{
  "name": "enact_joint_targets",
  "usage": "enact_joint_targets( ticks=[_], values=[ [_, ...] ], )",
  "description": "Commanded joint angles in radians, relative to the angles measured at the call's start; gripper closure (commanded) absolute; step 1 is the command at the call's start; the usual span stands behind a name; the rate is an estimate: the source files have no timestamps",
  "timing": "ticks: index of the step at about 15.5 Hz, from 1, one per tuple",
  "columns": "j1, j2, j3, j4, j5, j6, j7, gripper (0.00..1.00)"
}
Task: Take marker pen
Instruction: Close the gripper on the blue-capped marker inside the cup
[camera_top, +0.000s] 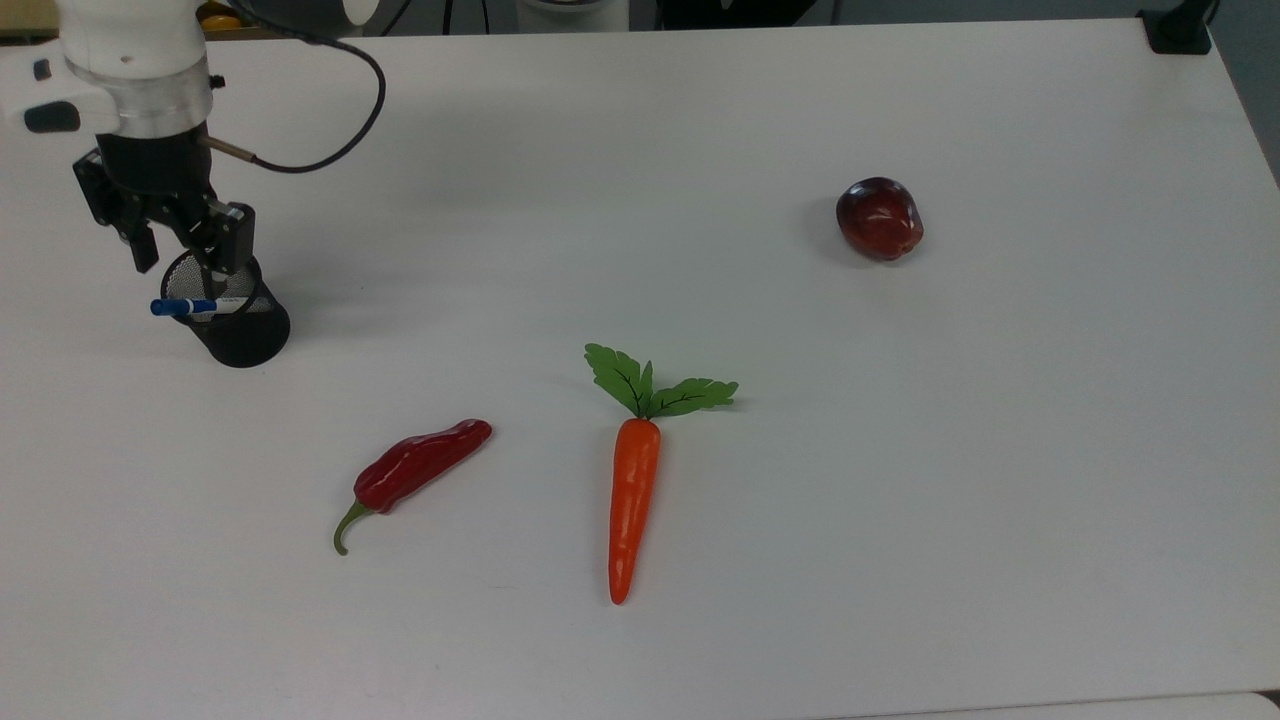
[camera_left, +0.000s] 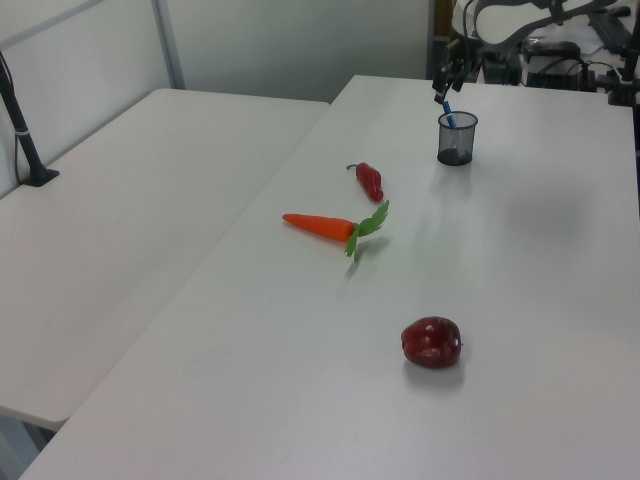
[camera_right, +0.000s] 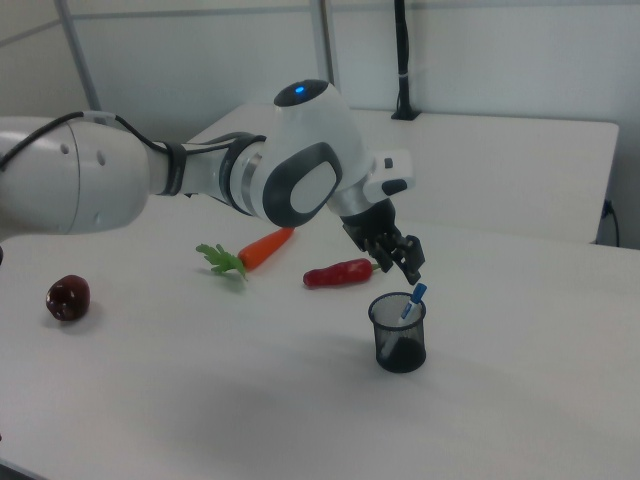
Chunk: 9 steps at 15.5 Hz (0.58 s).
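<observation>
1. In the top view, the marker pen (camera_top: 200, 305) is being held by nothing yet: it is standing tilted in the black mesh pen cup (camera_top: 232, 318), with its blue cap sticking out over the rim on the cup's left in the top view. The gripper (camera_top: 180, 262) is being carried just above the cup's far rim, its two fingers spread apart and empty. By this showing the approach is judged nearly done, while the closing on the pen and the lifting out are both left to do. Part of the cup's mouth is being covered by the nearer finger, so how low the fingers reach cannot be told. The red chilli (camera_top: 418, 468), the carrot (camera_top: 634, 480) and the apple (camera_top: 879, 218) are lying well apart from the cup on the white table (camera_top: 1000, 450).

2. In the left view, the pen cup (camera_left: 456, 139) is being seen far off, with the pen's blue cap (camera_left: 447, 112) poking up from it. The gripper (camera_left: 446, 82) is being seen just above that cap, against dark clutter behind the table, so its opening is hard to make out here.

3. In the right view, the gripper (camera_right: 405, 262) is being held just above and a little behind the pen (camera_right: 412, 299), which is leaning against the rim of the cup (camera_right: 398, 333). A gap is being kept between the fingertips and the cap; no contact is seen. The pen's lower barrel is being hidden by the mesh wall.
</observation>
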Motion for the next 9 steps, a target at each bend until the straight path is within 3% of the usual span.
enact_joint_targets(
  ticks=[1, 6, 9],
  values=[
    [-0.012, 0.032, 0.002, -0.008, 0.002, 0.070, 0.021, 0.43],
    [-0.022, 0.053, 0.000, -0.009, 0.000, 0.087, 0.025, 0.46],
    [-0.025, 0.054, 0.002, -0.009, 0.000, 0.088, 0.025, 0.56]
  ],
)
